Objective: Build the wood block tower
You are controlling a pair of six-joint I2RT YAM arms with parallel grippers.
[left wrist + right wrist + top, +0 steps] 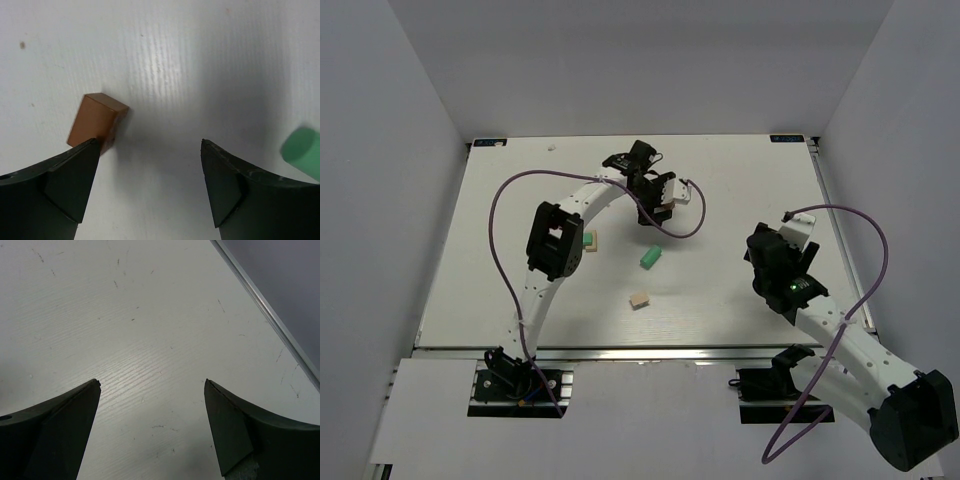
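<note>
A tower is started, a green block on a tan one. The other wooden blocks lie apart on the white tabletop [740,180], so the rest of the stacking is left to do. A mint-green oblong block [651,257] sits mid-table, with a light tan block [639,299] nearer. Farther back, the dark brown wooden cube [97,122] lies right at one tip of the left arm's fingers [70,190]. They are spread wide and grip nothing; I cannot tell if they touch the cube. The right arm's fingers [60,430] gape over bare tabletop at the right.

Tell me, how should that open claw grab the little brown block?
From above, pinching two opposite flat sides of the brown block. It stands on the table with upright faces, but off by one finger of the left gripper, so centring first seems wise.
</note>
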